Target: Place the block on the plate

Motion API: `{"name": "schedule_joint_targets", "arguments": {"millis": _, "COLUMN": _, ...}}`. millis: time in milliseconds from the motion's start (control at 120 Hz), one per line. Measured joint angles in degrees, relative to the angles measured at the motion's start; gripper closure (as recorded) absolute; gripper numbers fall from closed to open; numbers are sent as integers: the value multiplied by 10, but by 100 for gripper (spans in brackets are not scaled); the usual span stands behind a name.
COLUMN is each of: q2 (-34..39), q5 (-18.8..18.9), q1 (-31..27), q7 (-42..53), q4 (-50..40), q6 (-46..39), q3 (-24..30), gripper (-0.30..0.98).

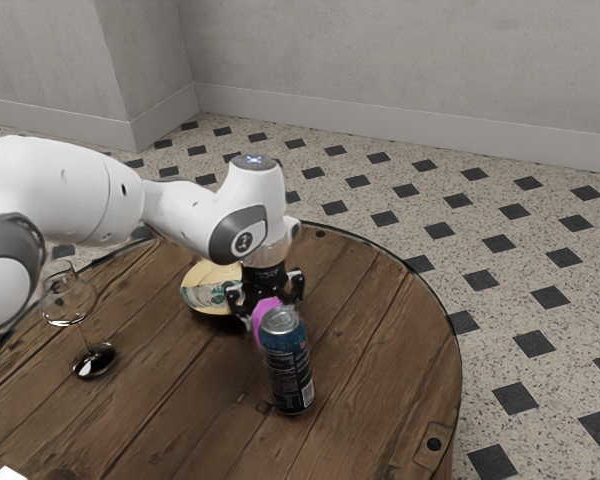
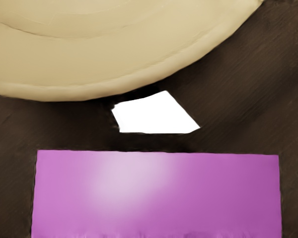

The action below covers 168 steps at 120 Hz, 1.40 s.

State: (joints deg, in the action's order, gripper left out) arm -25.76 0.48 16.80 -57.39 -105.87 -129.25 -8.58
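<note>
My end effector [image 1: 267, 308] is low over the round wooden tabletop [image 1: 380, 330], grasping the pink block [image 1: 264, 320], one finger to either side of it; the can [image 1: 288, 370] covers part of that grip from the exterior camera. Block: off the plate [image 1: 196, 277], on the plate's near side and toward the exterior view's right. Wrist view agrees, a flat pink face close under my hand, the plate's curved rim [image 2: 99, 91] apart from it, with dark wood between. Whether the block's underside meets the wood, I cannot tell. Also between block and rim, a plain white patch [image 2: 156, 114], angular in outline; nature uncertain. Plate is pale yellow, a greenish, patterned area inside it; printed or a separate thing, cannot say. Can is upright, dark with blue, silver top, on the near side of the block; the two overlap in the exterior view, so contact cannot be judged. Stemmed glass [image 1: 70, 300] at the exterior view's left, upright on a dark-looking foot, well apart from the block and nearer than the plate. A bit of something white [image 1: 8, 474] at the near left, cut off by the exterior view's lower edge. Tabletop of brown planks, dark rim, small dark round fittings by its edge. Beyond it, speckled pale floor [image 1: 430, 205] set with dark squares, then grey walls [image 1: 380, 60] with a lighter skirting. My arm comes in from the exterior view's left, bent down at the wrist above the block.
</note>
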Motion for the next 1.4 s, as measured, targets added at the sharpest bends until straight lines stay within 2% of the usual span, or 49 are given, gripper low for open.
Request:
{"name": "schedule_joint_targets", "arguments": {"millis": 100, "q2": 35, "q5": 3, "q1": 12, "q7": -7, "q4": -1, "q6": 9, "q3": -8, "gripper": 29}}
{"name": "schedule_joint_targets", "arguments": {"millis": 217, "q2": 84, "q5": 31, "q1": 17, "q7": -14, "q4": -1, "q6": 31, "q3": -19, "gripper": 30}}
{"name": "schedule_joint_targets", "arguments": {"millis": 350, "q2": 98, "q5": 64, "q1": -27, "q7": -16, "q4": 0, "q6": 48, "q3": -19, "gripper": 30}}
{"name": "schedule_joint_targets", "arguments": {"millis": 558, "q2": 27, "q5": 77, "q1": -124, "q7": 12, "q4": 51, "q6": 46, "q3": 17, "gripper": 28}}
{"name": "schedule_joint_targets", "arguments": {"millis": 700, "q2": -27, "q5": 76, "q1": -134, "q7": 37, "q4": 101, "q6": 22, "q3": 20, "gripper": 27}}
{"name": "schedule_joint_targets", "arguments": {"millis": 867, "q2": -27, "q5": 61, "q1": -131, "q7": 60, "q4": 103, "q6": -6, "q3": 21, "gripper": 13}}
{"name": "schedule_joint_targets", "arguments": {"millis": 1017, "q2": 33, "q5": 55, "q1": -120, "q7": 77, "q4": 60, "q6": -7, "q3": 22, "gripper": 7}}
{"name": "schedule_joint_targets", "arguments": {"millis": 1183, "q2": 126, "q5": 41, "q1": -93, "q7": 135, "q4": 49, "q6": 69, "q3": 23, "gripper": 3}}
{"name": "schedule_joint_targets", "arguments": {"millis": 1400, "q2": 220, "q5": 39, "q1": -86, "q7": 232, "q4": 32, "q6": 162, "q3": 29, "gripper": 1}}
